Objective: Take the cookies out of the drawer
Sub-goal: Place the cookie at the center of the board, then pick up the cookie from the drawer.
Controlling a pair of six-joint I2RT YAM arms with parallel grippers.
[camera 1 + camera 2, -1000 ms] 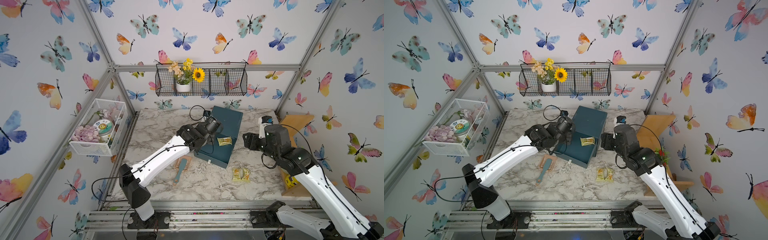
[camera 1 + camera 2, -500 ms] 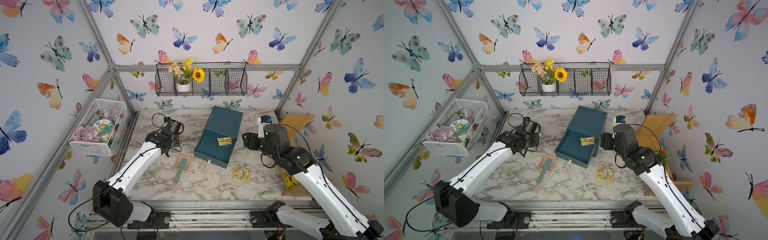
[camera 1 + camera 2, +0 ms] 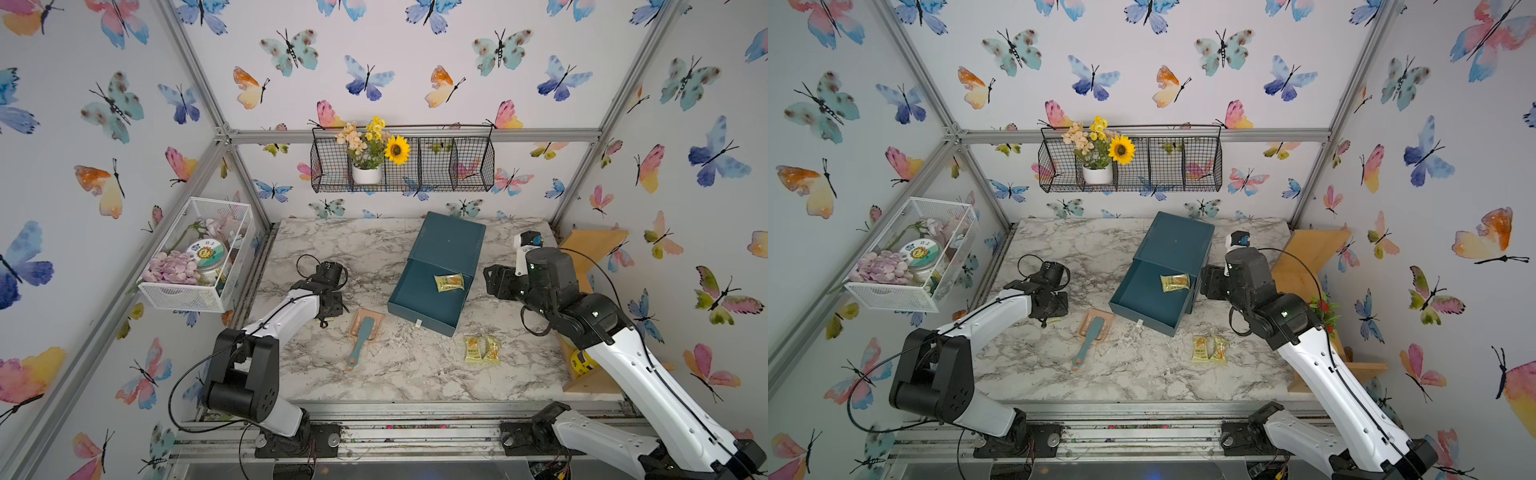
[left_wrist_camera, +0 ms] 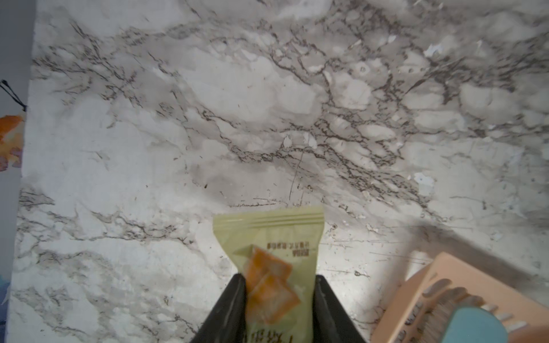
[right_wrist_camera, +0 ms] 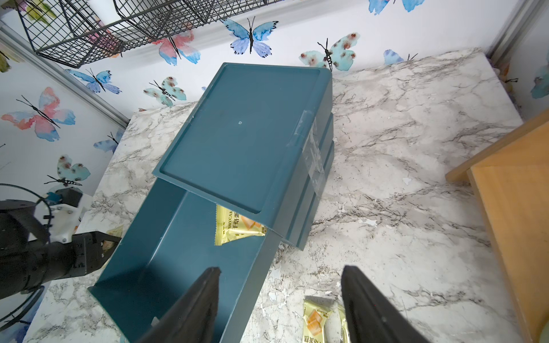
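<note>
My left gripper (image 4: 279,285) is clamped on a pale yellow cookie packet (image 4: 273,246) low over the marble table (image 3: 374,382), at 9 o'clock from the drawer (image 3: 419,299). The dustpan (image 4: 421,294) lies just beside it at 3 o'clock, so a careless release could land the slippery wrapper on it. My right gripper (image 5: 280,270) hangs spread and empty at the drawer's 3 o'clock. The one packet inside (image 3: 449,282) sits tucked against the cabinet (image 3: 451,237) overhang, where a finger might strike the edge or shove it deeper.
</note>
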